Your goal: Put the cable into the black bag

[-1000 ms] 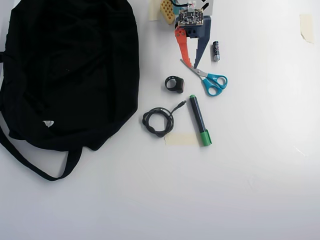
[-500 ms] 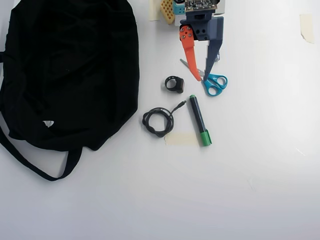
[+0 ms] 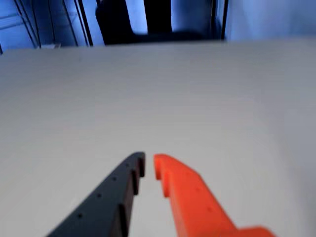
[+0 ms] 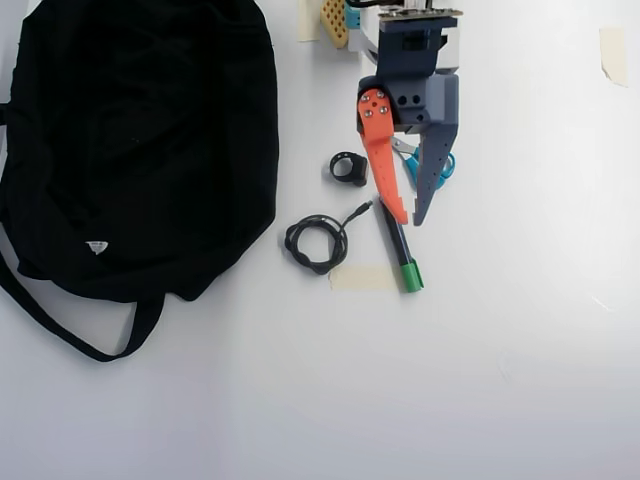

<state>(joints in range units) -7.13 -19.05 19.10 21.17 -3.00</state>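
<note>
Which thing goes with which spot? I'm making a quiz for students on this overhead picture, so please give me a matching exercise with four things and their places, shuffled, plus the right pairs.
Things:
1. cable
2. black bag
3. marker
4. black ring

Places in the overhead view:
A. fills the upper left of the table
B. partly under the gripper, green end lowest
C. coiled just left of the marker
D. just left of the orange finger, above the coil

Pairs: 1-C, 2-A, 3-B, 4-D

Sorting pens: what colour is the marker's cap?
Green, clearest in the overhead view: marker's cap.
</note>
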